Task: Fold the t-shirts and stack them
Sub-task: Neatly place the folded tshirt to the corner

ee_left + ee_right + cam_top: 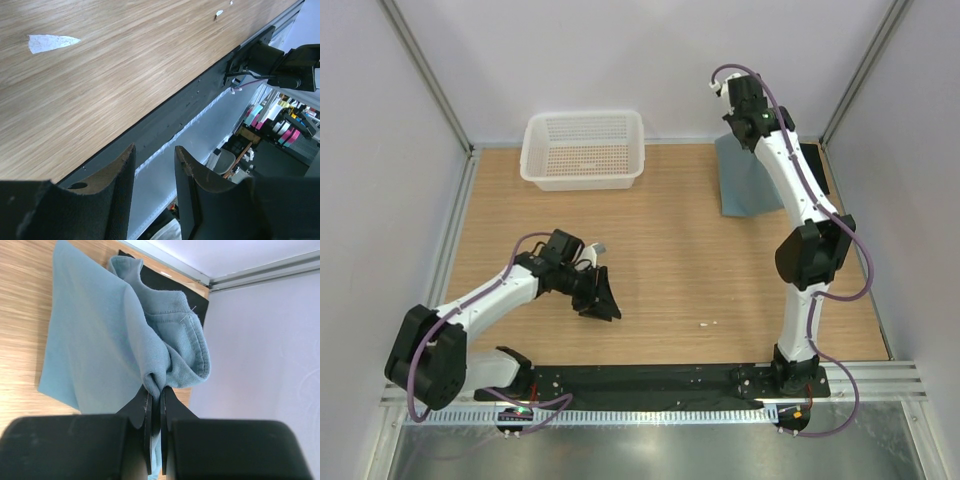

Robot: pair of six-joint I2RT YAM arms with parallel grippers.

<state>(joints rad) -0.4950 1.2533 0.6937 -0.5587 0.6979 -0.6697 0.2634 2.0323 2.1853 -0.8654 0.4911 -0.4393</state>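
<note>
at the left, the left gripper (598, 298) hangs low over the bare wood of the table (670, 270), near the front edge. its jaws stand partly apart and nothing is between them. the white basket (583, 150) sits at the far side, a little left of the middle.

at the far right corner is the teal t-shirt (95, 345). the right gripper (154, 392) is closed on a bunch of its cloth close to the collar and holds this part raised. the rest hangs down and seems to spread on the table. a black cloth (815, 160), probably the black t-shirt, lies just beside it, partly under it. i see no cream shirt.

from the left gripper the shirt lies far away, to the right and toward the back. its long side runs about from back to front. the right arm is clearly the nearer one. i think the shirt must come toward the middle before the left arm can help to spread it.
</note>
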